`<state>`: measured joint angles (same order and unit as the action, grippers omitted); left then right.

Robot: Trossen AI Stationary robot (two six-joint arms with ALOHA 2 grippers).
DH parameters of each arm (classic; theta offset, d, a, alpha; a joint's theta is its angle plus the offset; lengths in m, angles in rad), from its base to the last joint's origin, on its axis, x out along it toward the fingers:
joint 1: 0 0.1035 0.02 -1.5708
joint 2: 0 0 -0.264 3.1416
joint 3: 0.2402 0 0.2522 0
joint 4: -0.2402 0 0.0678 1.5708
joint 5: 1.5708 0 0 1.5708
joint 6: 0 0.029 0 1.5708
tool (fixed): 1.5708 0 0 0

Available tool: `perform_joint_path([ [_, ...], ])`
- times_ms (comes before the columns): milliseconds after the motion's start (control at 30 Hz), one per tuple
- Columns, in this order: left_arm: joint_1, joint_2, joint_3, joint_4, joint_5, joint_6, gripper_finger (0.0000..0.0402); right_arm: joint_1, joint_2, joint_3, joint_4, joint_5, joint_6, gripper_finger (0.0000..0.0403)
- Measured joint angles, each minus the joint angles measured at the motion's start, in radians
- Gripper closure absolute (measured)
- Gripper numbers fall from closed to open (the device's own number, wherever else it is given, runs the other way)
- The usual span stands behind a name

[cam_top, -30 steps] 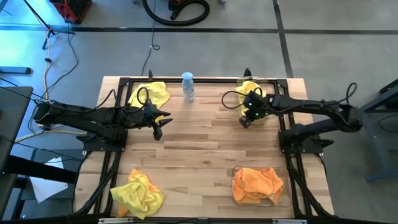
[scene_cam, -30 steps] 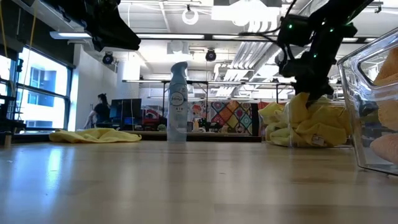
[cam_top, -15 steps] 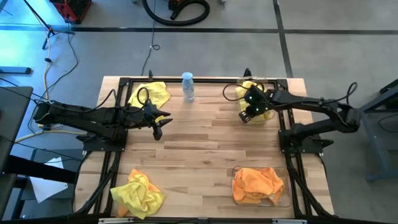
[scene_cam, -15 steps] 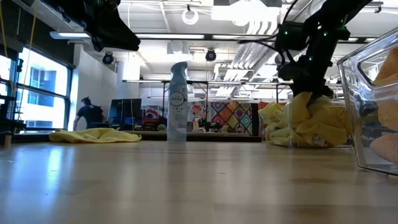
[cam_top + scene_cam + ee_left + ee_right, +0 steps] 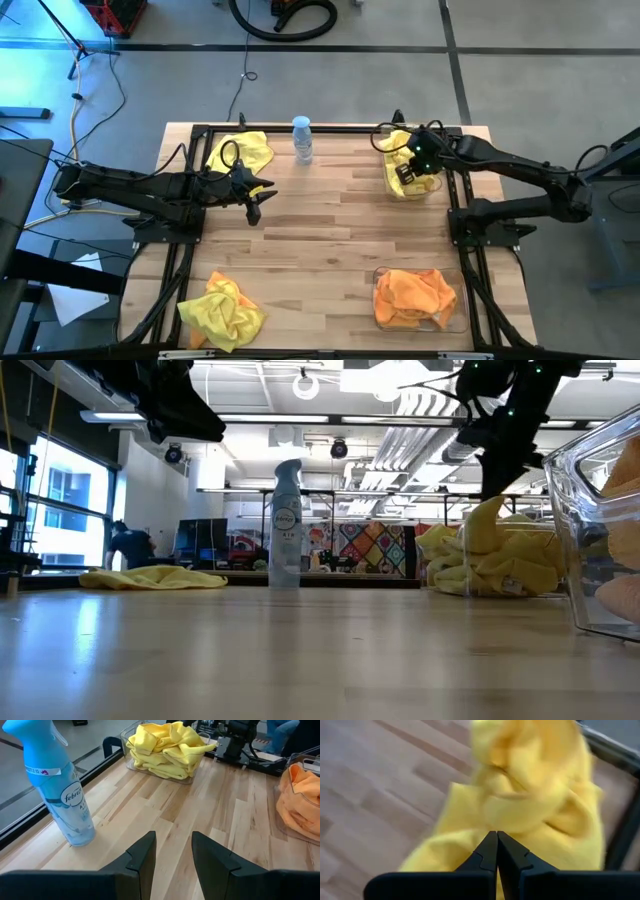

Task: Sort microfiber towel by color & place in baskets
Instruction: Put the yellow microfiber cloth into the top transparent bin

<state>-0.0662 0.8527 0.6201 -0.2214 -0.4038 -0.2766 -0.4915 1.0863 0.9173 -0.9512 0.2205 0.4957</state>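
Note:
The far right basket (image 5: 408, 165) holds bunched yellow microfiber towels (image 5: 167, 747). My right gripper (image 5: 404, 176) hangs over it, shut on a peak of yellow towel (image 5: 487, 515). The near right basket (image 5: 455, 300) holds orange towels (image 5: 412, 297). One yellow towel (image 5: 240, 152) lies flat at the far left, and another (image 5: 220, 310) lies bunched at the near left corner. My left gripper (image 5: 254, 208) waits open above bare wood left of the table's middle, pointing toward the right side. My right gripper (image 5: 496, 840) pinches a fold of a yellow towel (image 5: 520, 815) between its shut fingertips, coming from above and pointing down. The fold stands up in a point (image 5: 488, 510) under the fingers. The rest of the towel lies in the basket on the other cloths.
A spray bottle (image 5: 302, 140) stands near the far edge between the two arms, also in the left wrist view (image 5: 62, 795). A black metal frame (image 5: 300, 128) runs along the table's edges. Bare wood (image 5: 320, 260) fills the middle. A person (image 5: 125, 545) moves in the room behind.
My right gripper has risen and moved toward the far edge, from beside the basket's near-left corner to over the basket. It stays shut and draws a point of yellow towel up with it, while the rest of the pile stays in the basket.

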Motion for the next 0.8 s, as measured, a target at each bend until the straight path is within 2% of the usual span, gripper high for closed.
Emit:
perform_joint_path([
  [200, 0.000, 0.000, 0.000, 0.000, -0.002, 0.008, 0.0286, -0.011, 0.035, -0.056, -0.025, 0.049, 0.055, 0.0403],
  [500, 0.000, 0.000, 0.000, -0.002, -0.002, -0.010, 0.0286, -0.055, 0.143, -0.211, 0.214, 0.013, -0.024, 0.0403],
  [633, 0.000, 0.000, 0.000, -0.021, -0.002, -0.019, 0.0286, -0.065, 0.132, -0.191, 0.185, 0.013, -0.033, 0.0403],
  [800, 0.000, 0.000, 0.000, -0.029, -0.003, -0.019, 0.0286, -0.064, 0.052, -0.117, 0.114, 0.015, -0.063, 0.0403],
])
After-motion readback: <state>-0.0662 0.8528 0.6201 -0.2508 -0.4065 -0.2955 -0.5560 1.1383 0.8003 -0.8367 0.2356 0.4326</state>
